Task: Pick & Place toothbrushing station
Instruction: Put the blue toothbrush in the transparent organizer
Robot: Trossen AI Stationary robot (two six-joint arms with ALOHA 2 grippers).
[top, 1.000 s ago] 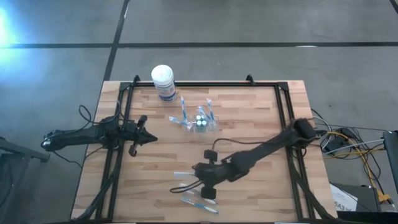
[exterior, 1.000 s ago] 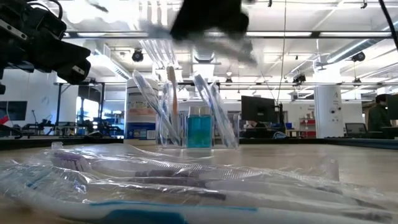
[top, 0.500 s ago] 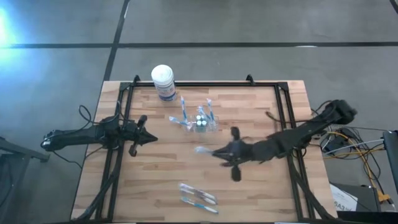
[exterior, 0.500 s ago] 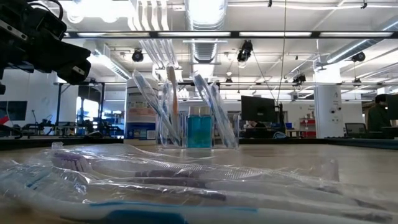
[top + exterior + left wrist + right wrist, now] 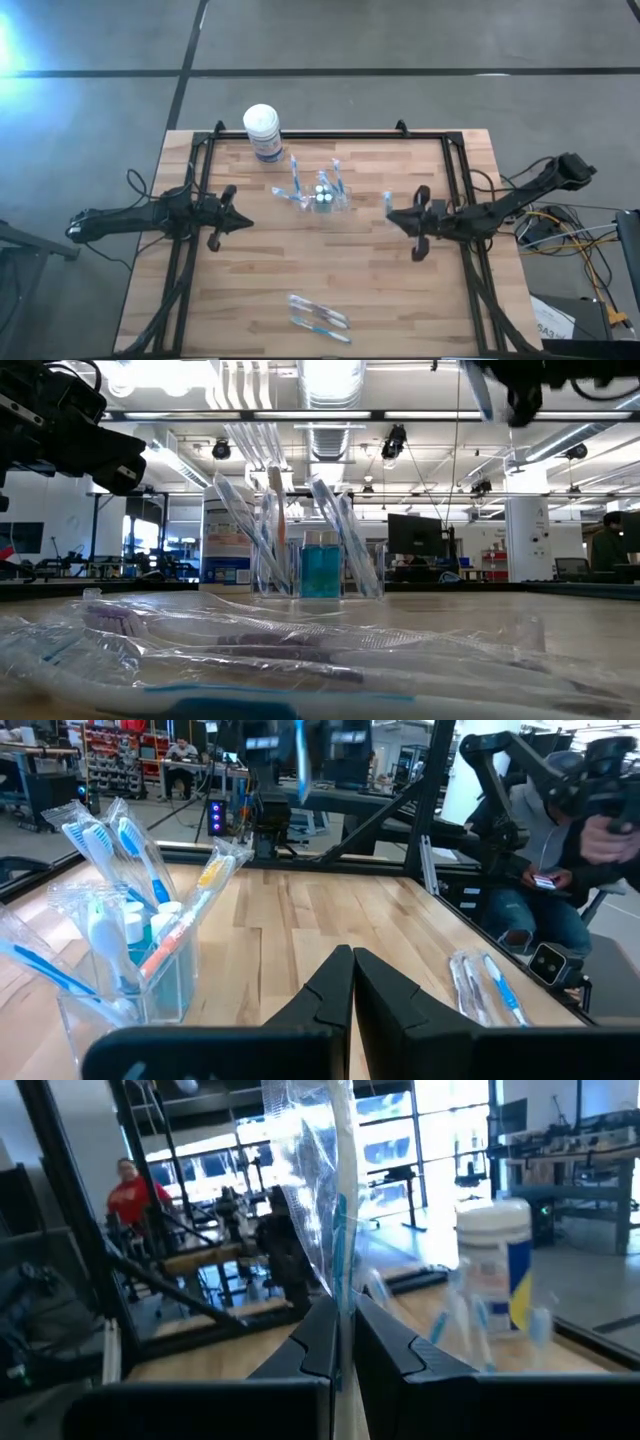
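Observation:
A clear plastic cup (image 5: pixel 322 196) stands at the far middle of the table with several blue-and-white toothbrushes upright in it; it also shows in the left wrist view as the cup (image 5: pixel 130 965). My right gripper (image 5: pixel 391 213) hovers right of the cup, shut on one wrapped toothbrush (image 5: pixel 387 200). A few more wrapped toothbrushes (image 5: pixel 318 318) lie flat near the front edge. My left gripper (image 5: pixel 243 223) waits shut at the table's left, touching nothing. My right gripper pinches the plastic-wrapped toothbrush's shaft (image 5: pixel 339 1312) between its two fingers, partway along its length. The fingers lie about level, pointing toward the table's left, across the brush. The brush stands nearly upright above the fingers, lifted clear of the table.
A white-lidded tub (image 5: pixel 262 131) with a blue label stands at the far edge, left of the cup. A black frame (image 5: pixel 450 160) runs along the table's sides and back. People sit in the room beyond the table (image 5: pixel 560 830).
My right gripper has risen from the loose toothbrushes at the front edge and swung toward the table's far right, tipping from pointing down to about level. The wrapped toothbrush it holds has been lifted clear of the pile and carried along.

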